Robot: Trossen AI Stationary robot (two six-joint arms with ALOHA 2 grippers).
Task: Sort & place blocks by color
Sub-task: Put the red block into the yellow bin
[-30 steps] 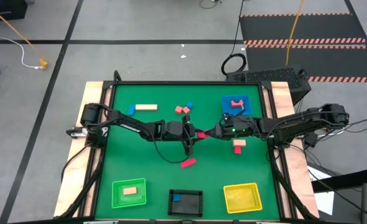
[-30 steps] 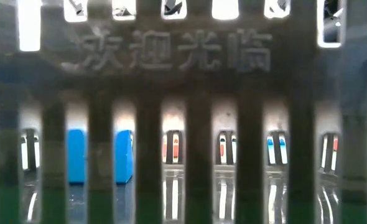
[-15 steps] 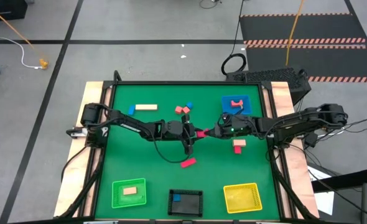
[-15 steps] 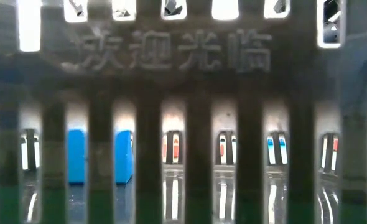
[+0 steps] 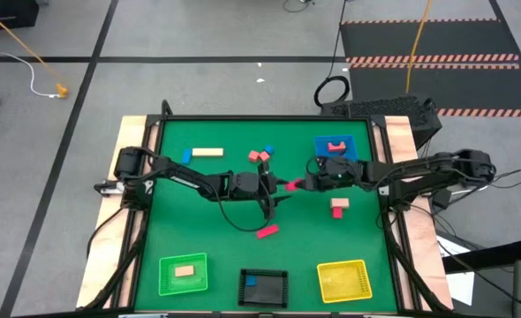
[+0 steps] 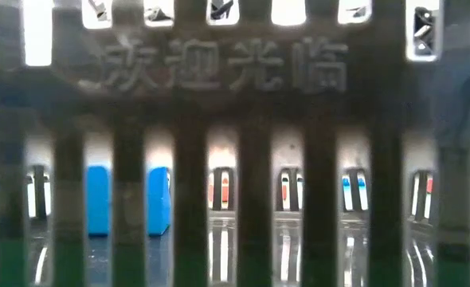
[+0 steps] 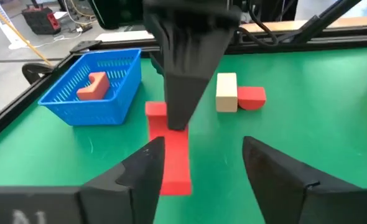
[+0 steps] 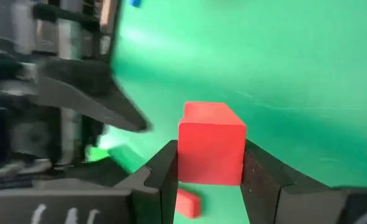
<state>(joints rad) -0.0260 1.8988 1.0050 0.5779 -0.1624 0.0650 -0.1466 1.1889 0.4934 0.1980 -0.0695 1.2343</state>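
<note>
My right gripper (image 5: 301, 184) is at mid-table, shut on a red bar (image 5: 290, 185). My left gripper (image 7: 202, 168) faces it, open, and the bar's free end (image 7: 176, 177) stands between its fingers, close beside one of them. On the green mat lie a red block (image 5: 267, 231), a tan-and-red pair (image 5: 338, 208), two red blocks (image 5: 260, 155), a tan bar (image 5: 207, 152) and two blue blocks (image 5: 186, 156). A red block (image 7: 95, 86) lies in the blue basket (image 5: 351, 141). My right gripper pinches the red bar between its two fingers at one end (image 8: 211, 146), coming level from the table's right. The bar sticks out forward along the fingers toward the left gripper, lifted clear of the mat. My left gripper: whether its finger (image 7: 147, 165) touches the bar, I cannot tell.
Along the near edge stand a green tray (image 5: 166, 283) with a tan block (image 5: 184, 270), a black tray (image 5: 280, 287) with a blue block (image 5: 251, 280), and a yellow tray (image 5: 344, 280). The black tray's mesh wall (image 6: 251, 199) fills the low view.
My right gripper has drawn back a little toward the table's far right, carrying the red bar with it away from the left gripper. The left arm has kept still.
</note>
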